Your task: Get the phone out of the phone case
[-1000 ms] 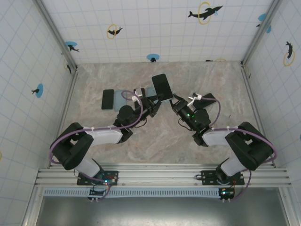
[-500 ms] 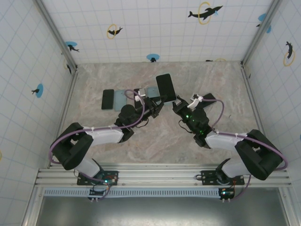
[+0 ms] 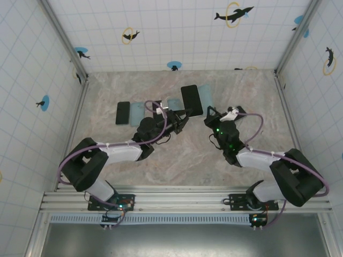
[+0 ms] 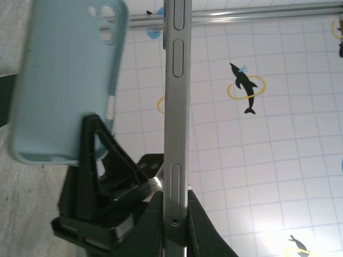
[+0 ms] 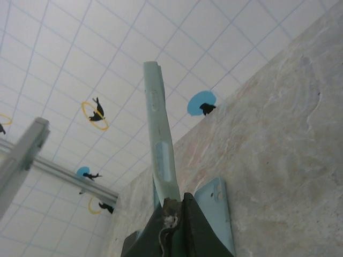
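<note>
The left gripper (image 3: 184, 114) is pinched narrow on the bottom edge of the phone (image 3: 191, 100). In its wrist view the fingers (image 4: 154, 225) squeeze the thin slab from both sides and hold it upright, edge-on to the camera. The right gripper (image 3: 210, 111) is likewise closed tight on the case (image 3: 207, 97), gripping one end so that it stands up from the fingers (image 5: 194, 230).

Both are held above the middle of the tabletop (image 3: 187, 155), toward its far edge. It is a beige-grey marbled slab. White gridded walls (image 3: 161, 32) enclose it, dotted with dolphin stickers (image 3: 233, 14) in yellow rings and blue spots, and metal posts stand at the far corners. Nearer the left edge lie a second phone (image 3: 122, 113) and, just beside it, a spare case (image 3: 137, 113). A third case (image 3: 172, 103) lies partly under the left arm.

The phone is out of the case, just left of it with a small gap between them. It has a black face and a silver-grey side rail with long buttons. The case is pale blue and empty, with round camera cut-outs at one corner.
</note>
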Controlling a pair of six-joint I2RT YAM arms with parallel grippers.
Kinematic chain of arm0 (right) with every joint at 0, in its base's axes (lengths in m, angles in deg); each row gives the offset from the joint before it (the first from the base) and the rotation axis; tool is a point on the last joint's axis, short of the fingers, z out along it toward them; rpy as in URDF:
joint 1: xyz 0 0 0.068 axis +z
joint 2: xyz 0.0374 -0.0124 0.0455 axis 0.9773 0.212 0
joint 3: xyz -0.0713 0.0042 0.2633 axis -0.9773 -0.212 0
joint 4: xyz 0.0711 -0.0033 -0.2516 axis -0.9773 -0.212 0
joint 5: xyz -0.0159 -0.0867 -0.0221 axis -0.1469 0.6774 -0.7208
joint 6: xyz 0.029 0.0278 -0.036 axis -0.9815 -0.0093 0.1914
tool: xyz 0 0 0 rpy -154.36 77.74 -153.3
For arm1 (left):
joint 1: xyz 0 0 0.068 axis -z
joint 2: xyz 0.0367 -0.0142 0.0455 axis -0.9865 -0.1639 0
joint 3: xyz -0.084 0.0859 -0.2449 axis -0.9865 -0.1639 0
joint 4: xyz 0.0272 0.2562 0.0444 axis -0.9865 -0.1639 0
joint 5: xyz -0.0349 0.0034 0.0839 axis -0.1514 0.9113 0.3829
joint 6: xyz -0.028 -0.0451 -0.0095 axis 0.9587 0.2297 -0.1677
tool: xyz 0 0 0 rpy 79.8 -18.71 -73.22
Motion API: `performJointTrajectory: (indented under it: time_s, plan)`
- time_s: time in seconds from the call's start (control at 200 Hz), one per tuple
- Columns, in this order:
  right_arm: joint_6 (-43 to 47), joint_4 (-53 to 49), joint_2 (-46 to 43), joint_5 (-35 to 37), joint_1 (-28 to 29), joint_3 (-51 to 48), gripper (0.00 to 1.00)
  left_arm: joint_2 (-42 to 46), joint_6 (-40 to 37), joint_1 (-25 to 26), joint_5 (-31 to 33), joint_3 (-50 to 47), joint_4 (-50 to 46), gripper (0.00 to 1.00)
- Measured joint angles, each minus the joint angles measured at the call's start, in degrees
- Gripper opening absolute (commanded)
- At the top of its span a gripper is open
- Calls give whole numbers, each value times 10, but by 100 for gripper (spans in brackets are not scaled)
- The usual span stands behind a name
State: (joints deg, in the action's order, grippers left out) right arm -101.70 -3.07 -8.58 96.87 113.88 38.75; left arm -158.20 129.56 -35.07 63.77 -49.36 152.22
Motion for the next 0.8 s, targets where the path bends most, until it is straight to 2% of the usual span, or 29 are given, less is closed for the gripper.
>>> performJointTrajectory:
  time_s: [0.42,0.801]
  plan:
    - [5,-31,-62,-11,-70,-49,0,-111,-67,-58,-92,99,-94,1]
    - [1,-33,-64,-35,-77,-54,0,-223,-104,-78,-124,189,-160,1]
